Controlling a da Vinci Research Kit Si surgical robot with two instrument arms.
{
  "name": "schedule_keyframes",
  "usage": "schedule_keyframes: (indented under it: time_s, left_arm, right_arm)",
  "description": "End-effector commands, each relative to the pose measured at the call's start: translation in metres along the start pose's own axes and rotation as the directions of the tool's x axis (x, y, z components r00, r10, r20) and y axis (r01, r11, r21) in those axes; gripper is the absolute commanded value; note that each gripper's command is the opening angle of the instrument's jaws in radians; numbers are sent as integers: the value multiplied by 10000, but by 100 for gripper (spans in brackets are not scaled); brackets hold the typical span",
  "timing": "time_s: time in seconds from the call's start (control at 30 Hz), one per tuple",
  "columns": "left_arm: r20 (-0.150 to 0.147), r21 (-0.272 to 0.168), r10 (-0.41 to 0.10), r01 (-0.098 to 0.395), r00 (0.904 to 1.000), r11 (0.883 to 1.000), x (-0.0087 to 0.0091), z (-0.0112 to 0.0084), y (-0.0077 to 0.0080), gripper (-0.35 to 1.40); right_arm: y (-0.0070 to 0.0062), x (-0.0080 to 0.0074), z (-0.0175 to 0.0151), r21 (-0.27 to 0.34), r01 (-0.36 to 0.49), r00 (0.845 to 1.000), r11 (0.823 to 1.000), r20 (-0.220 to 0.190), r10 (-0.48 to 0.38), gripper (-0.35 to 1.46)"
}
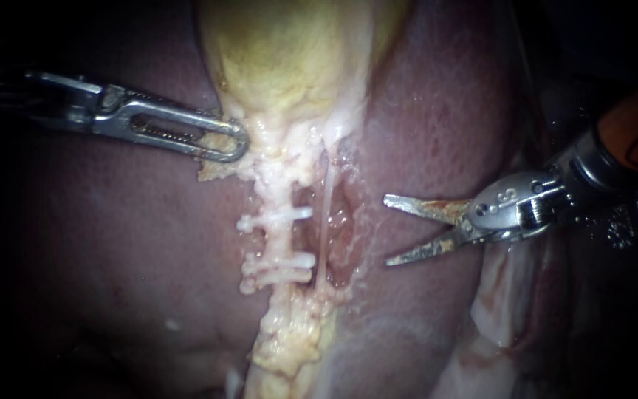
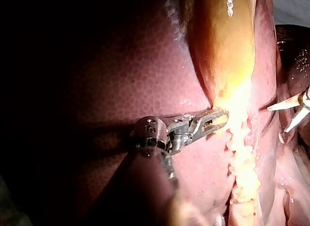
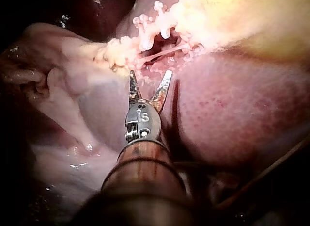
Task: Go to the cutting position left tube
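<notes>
My left instrument [image 1: 236, 145] comes in from the left with its slotted jaws shut on the pale fatty tissue at the neck of the yellow gallbladder [image 1: 289, 52]. Below that grip runs the left tube [image 1: 280, 241], thick and whitish, crossed by white clips [image 1: 278, 217] above and below. A thin pale right tube [image 1: 327, 214] runs beside it. My right instrument [image 1: 386, 230] has two blades standing open, to the right of both tubes and clear of them. In the right wrist view the blades [image 3: 149, 75] gape just short of the thin tube [image 3: 162, 53] and the clips [image 3: 145, 31].
Dark red liver [image 1: 112, 251] surrounds the tubes on both sides. A raw hollow [image 1: 345, 229] lies between the thin tube and the right blades. Pale folded tissue [image 1: 503, 310] lies under the right shaft. The left wrist view shows my left instrument [image 2: 218, 121] at the gallbladder's edge.
</notes>
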Motion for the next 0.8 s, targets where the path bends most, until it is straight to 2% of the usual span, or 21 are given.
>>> schedule_keyframes:
  time_s: [0.03, 0.13, 0.27, 0.47, 0.63, 0.8]
  left_arm:
    - [1, -1, -1, 1, 10000, 10000, 0, -1, 1, -35]
    - [21, -29, -28, 28, 10000, 10000, 2, -8, 8, -35]
    - [80, -117, -119, 120, 9999, 9999, 11, -30, 23, -35]
    - [-194, -95, -204, 202, 9996, 9997, 23, -62, 45, -35]
    - [-247, -127, -167, 163, 9996, 9998, 24, -63, 49, -35]
    - [-247, -126, -165, 162, 9996, 9998, 24, -63, 49, -35]
  right_arm:
    - [0, 0, 0, 1, 0, 10000, 10000, -2, 0, 143]
    - [0, 0, 0, 0, -1, 10000, 10000, -2, 1, 143]
    - [0, 1, 1, 21, -6, 10000, 10000, -9, 6, 143]
    - [0, 2, 2, 107, -9, 10000, 9999, -38, 10, 143]
    - [-2, 6, 4, 254, -15, 10000, 9997, -57, 16, 143]
    - [-8, 16, 12, 835, -29, 9985, 9965, -534, 74, 143]
